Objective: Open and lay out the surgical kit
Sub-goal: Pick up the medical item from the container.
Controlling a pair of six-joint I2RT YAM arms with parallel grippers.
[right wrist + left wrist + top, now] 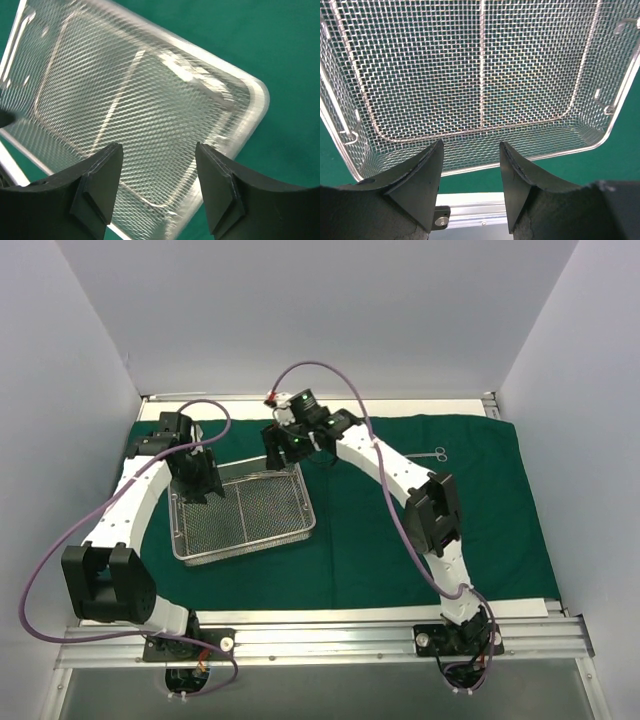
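The surgical kit's wire-mesh tray (pixel 243 512) rests on the green drape (pixel 350 570) just below the left claw (pixel 471 145) and the right claw (pixel 159 146), both spread and empty; close each squarely on a rim wire, keeping the tray level.

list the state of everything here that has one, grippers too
green cloth: unfolded, spread flat
wire-mesh tray: upright on the cloth, a metal instrument inside
other metal instrument: lying on the cloth, well apart from the tray
left gripper: open, holding nothing, over the tray
right gripper: open, holding nothing, over a corner of the tray
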